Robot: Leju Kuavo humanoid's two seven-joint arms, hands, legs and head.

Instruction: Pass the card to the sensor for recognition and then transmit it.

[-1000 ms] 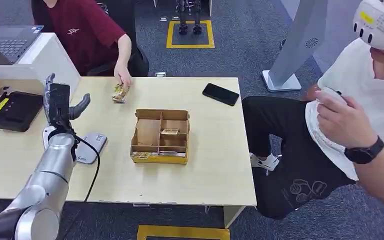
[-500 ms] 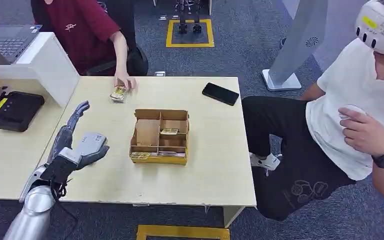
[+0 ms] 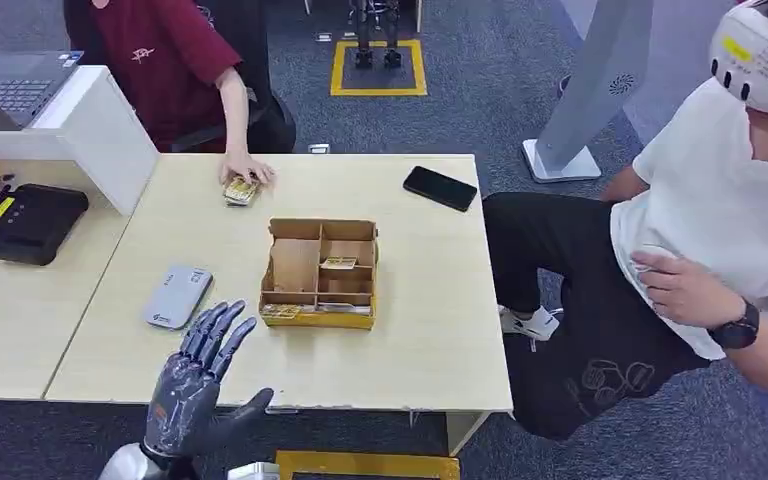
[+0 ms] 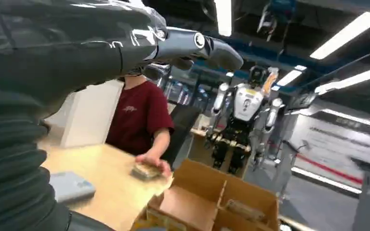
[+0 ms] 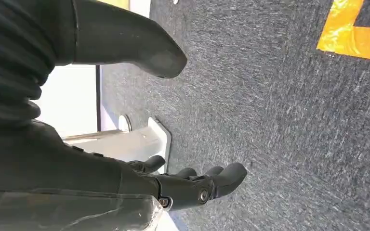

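At the bottom left of the head view the left hand [image 3: 198, 390] hovers over the table's near edge [image 3: 290, 395], fingers spread and holding nothing. The right hand [image 5: 125, 185] appears in the right wrist view, hanging over grey carpet [image 5: 279, 120] with a strip of yellow tape [image 5: 354, 33] at the upper right; its fingers are loosely extended and apart, empty.

Just beyond the left hand, at lower left of centre, lies the grey sensor [image 3: 177, 296], flat on the tabletop. To its right, at frame centre, stands the cardboard divider box [image 3: 320, 272], with one card [image 3: 339, 263] in a middle compartment and more along its front slot. A black phone [image 3: 441, 188] lies toward the upper right of the table.

Farther back, a person in a red shirt [image 3: 165, 60] rests a hand [image 3: 247, 168] on a small stack of cards [image 3: 239, 190]. The left wrist view shows that same hand on the stack [image 4: 147, 171] from table height, plus a standing humanoid robot [image 4: 243, 115] behind. A person in white [image 3: 730, 200] with a headset sits at right.
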